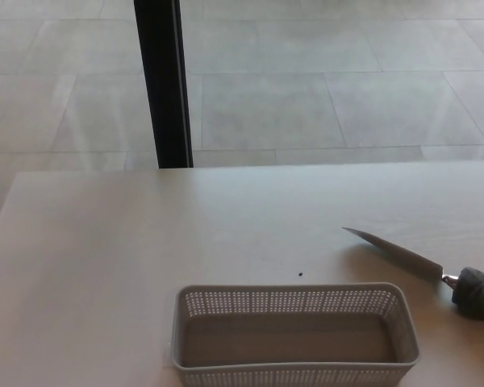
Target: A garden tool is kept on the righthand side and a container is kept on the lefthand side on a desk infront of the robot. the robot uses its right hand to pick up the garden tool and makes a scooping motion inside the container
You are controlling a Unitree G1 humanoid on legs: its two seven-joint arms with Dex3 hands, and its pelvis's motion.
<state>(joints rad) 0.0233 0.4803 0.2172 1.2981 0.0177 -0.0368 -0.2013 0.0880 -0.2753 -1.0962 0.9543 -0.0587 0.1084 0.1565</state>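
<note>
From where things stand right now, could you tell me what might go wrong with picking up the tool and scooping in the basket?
The garden tool lies at the picture's right edge with its grey handle partly cut off, so a grasp could be misjudged. Its pointed blade aims toward the desk centre and could scrape it. The empty mesh basket looks light and may slide when scooped. Neither hand is in view.

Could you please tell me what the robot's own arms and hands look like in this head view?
Neither arm nor hand of the robot shows in this picture, so nothing can be said of their colours, shapes or cables. In view are the desk, the grey perforated container near its front edge, and the garden tool with its pointed metal blade and dark handle at the right edge.
</note>
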